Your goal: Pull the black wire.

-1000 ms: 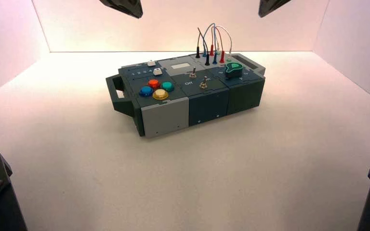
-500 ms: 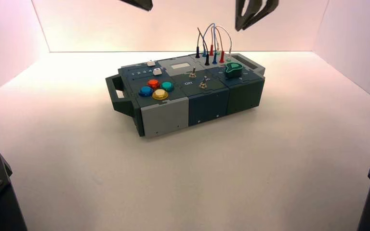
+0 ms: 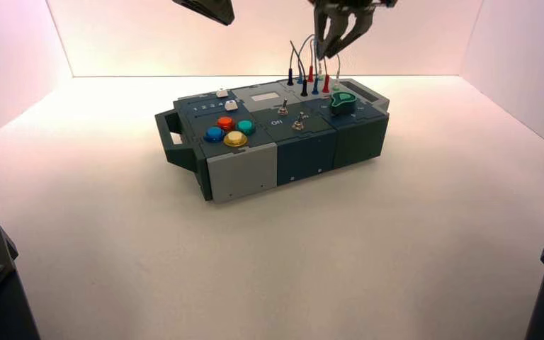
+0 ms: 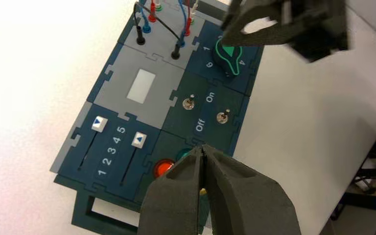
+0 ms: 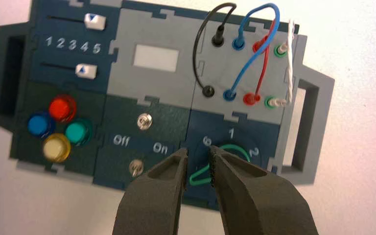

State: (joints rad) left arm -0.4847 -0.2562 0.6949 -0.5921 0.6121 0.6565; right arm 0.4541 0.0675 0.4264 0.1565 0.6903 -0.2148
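high view first: the right gripper [image 3: 324,57] hung in the air over the far right part of the box [image 3: 306,159], near the tops of the arching leads. its fingers stood parted with nothing between them, a gap that the right wrist view showed too, above the dark panel with the black-and-green knob [image 5: 227,164]. the left gripper [image 4: 203,148] hung above the box's left half; its fingers were pressed together, grasping nothing.

the black wire [image 5: 196,54] was on the light-grey socket panel [image 5: 181,90], at the far side of the box toward the right. both its ends were seated, one black plug [image 5: 218,36] in the far row of sockets, the other black plug [image 5: 208,91] in the near row, with the dark lead arching between them. the blue wire [image 5: 254,58] stood just beside it, then the red wire [image 5: 263,71] and the white wire [image 5: 290,63], all plugged in as well.

so none of the pulling was done. what was left, as i judged it, was the whole job: bring the open gripper over to the black lead, close on one plug or the arch, and draw it out. the blue lead was close enough to be snagged by a careless approach.
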